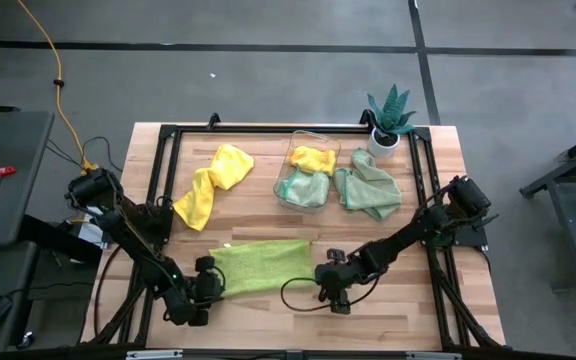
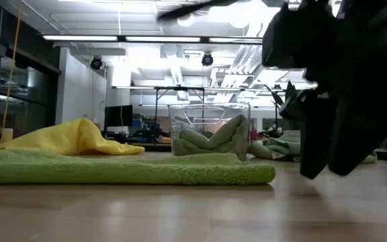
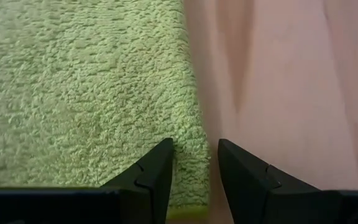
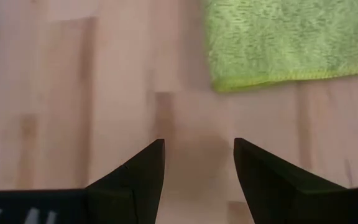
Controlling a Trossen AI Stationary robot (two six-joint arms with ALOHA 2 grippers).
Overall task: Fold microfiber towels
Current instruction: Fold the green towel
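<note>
Filling the low view's right side, dark and close: right pincer, hanging just above the desk, fingers spread and empty. Seen from above, sits lower centre, just right of the lime green towel, apart from it. Left pincer at the lower left, fingers spread astride that towel's left edge, one over cloth, one over bare wood; nothing pinched yet.

Judged early in the task: lime towel laid out flat as a long strip in the lower middle, possibly folded once already; cannot tell. Yellow towel crumpled at upper left, mint green towel heaped at upper right, more cloths bunched in the clear bin. All still to fold.

Overhead view alone shows every towel's place. Left wrist view alone shows the edge between the fingers.
</note>
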